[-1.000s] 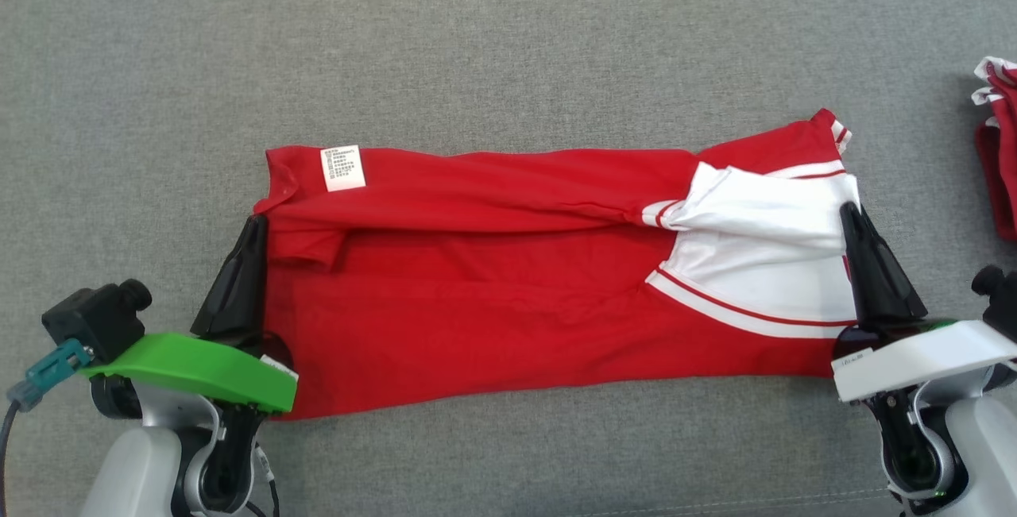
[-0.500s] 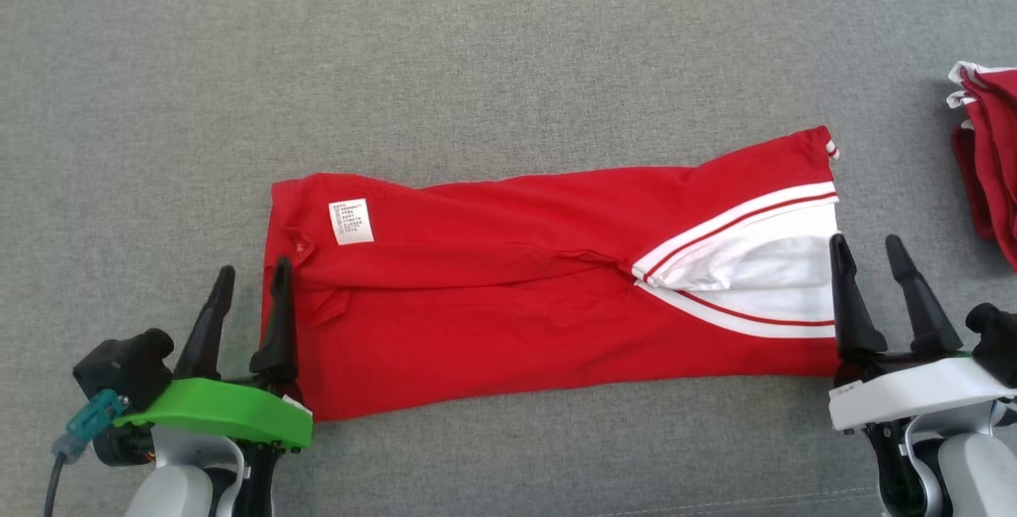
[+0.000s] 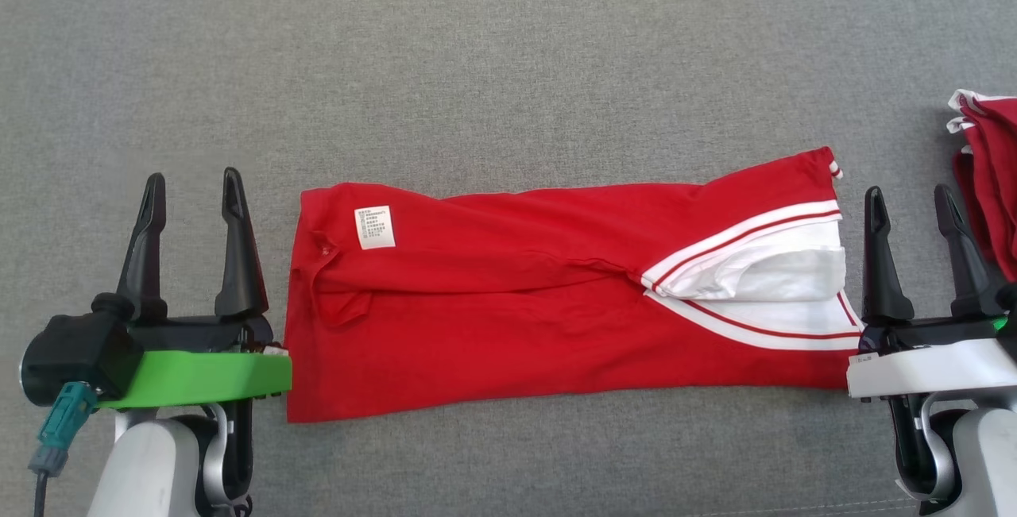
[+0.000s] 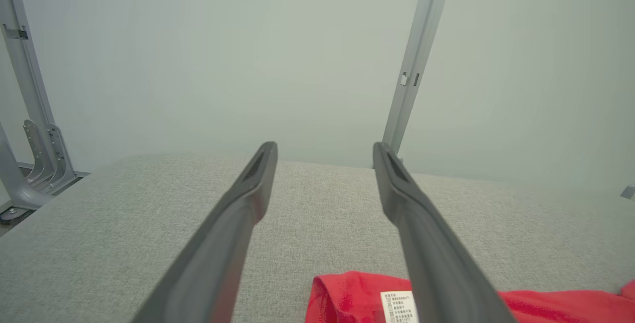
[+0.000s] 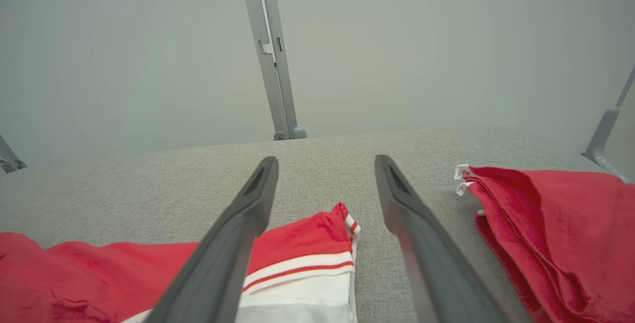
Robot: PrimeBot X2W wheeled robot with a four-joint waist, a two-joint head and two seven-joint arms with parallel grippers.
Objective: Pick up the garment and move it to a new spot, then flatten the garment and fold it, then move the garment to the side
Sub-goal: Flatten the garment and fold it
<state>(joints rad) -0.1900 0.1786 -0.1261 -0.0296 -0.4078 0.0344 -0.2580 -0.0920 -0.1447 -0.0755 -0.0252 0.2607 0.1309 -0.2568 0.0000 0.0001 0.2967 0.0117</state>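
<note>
Left gripper (image 3: 192,177) stands with its two fingers spread wide and nothing between them, just beside the left short end of the garment (image 3: 516,302) and pointing away from the robot. The right gripper (image 3: 908,190) mirrors it at the other end: wide open, empty, its inner finger just beside the white striped hem.

The garment lies flat on the grey surface (image 3: 508,64) as a long red band, already doubled lengthwise, label (image 3: 374,227) up near the left end. Its long axis runs left to right, straight from one gripper to the other, so each arm has one short end beside it and neither is clearly nearer.

In the left wrist view the gripper (image 4: 323,147) has the garment (image 4: 347,298) low and to its right. In the right wrist view the gripper (image 5: 325,160) has the garment (image 5: 297,238) low and to its left, partly under the inner finger.

A likely next fold goes across that long axis, one short end carried over to the other. A red pile (image 3: 989,175) sits just outside the right gripper, so the right arm is the nearer one for the final move aside.
</note>
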